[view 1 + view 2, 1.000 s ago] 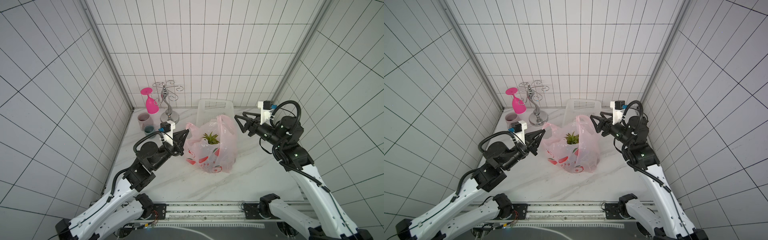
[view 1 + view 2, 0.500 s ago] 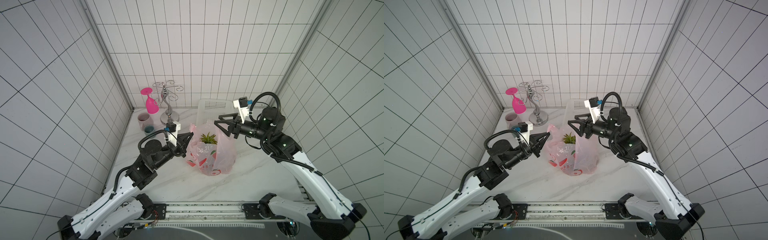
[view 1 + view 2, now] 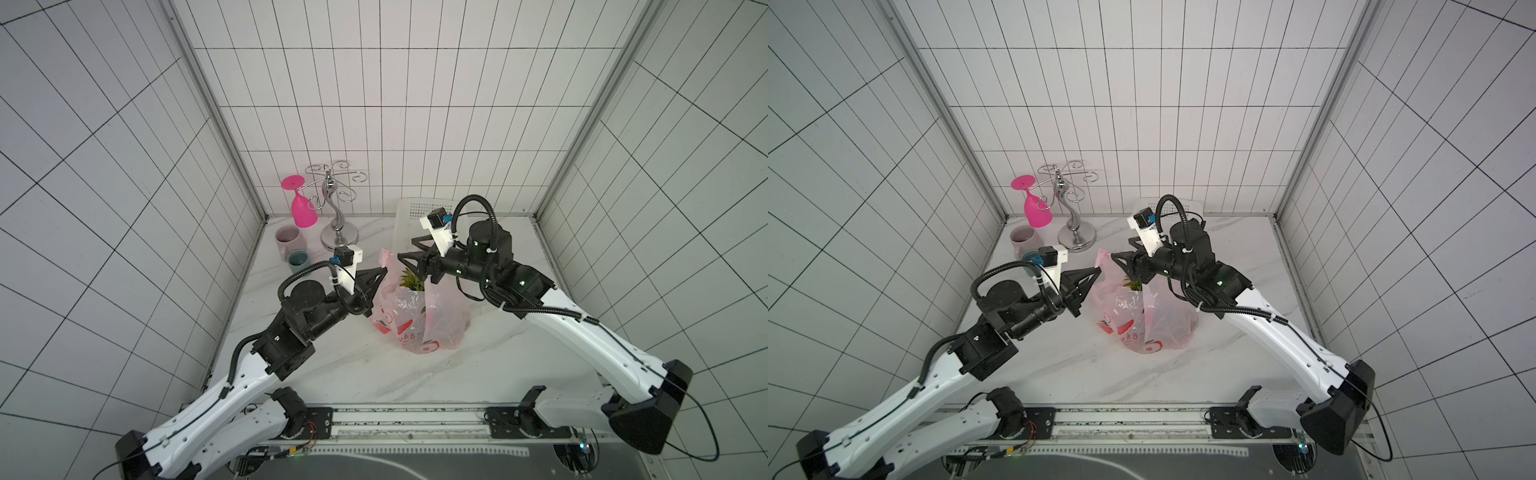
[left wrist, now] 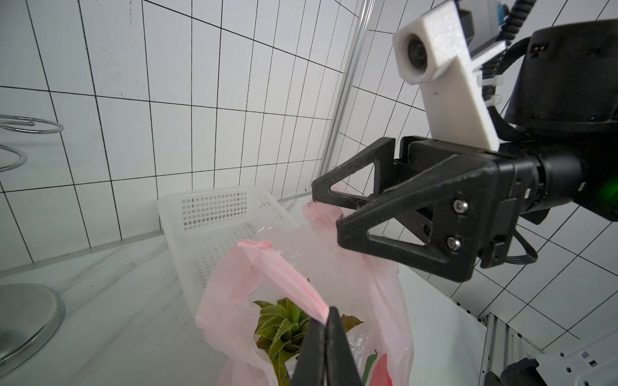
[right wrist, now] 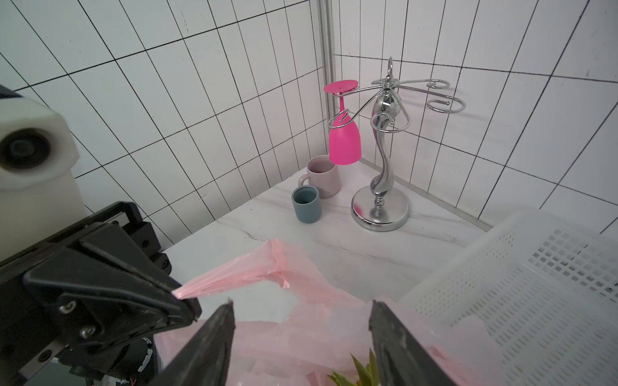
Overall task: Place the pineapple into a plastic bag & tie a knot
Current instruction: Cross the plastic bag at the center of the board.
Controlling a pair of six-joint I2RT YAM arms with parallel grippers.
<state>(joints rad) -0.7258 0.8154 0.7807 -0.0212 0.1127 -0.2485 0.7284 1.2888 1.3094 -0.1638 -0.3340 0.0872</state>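
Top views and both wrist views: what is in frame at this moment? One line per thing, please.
pale-pink translucent plastic bag: one, red fruit prints, mid-table, untied
pineapple: one, green crown showing, inside the bag
white perforated plastic basket: one, behind the bag at the back wall
chrome wire glass stand: one, silver, back corner on the left arm's side
hot-pink wine glass: one, hanging upside down on the stand
pale-pink ceramic mug: one, beside the stand
grey-blue ceramic cup: one, in front of the mug
white marble tabletop: one, under everything
left claw: black, shut on a bag handle
right claw: black, open over the bag's mouth
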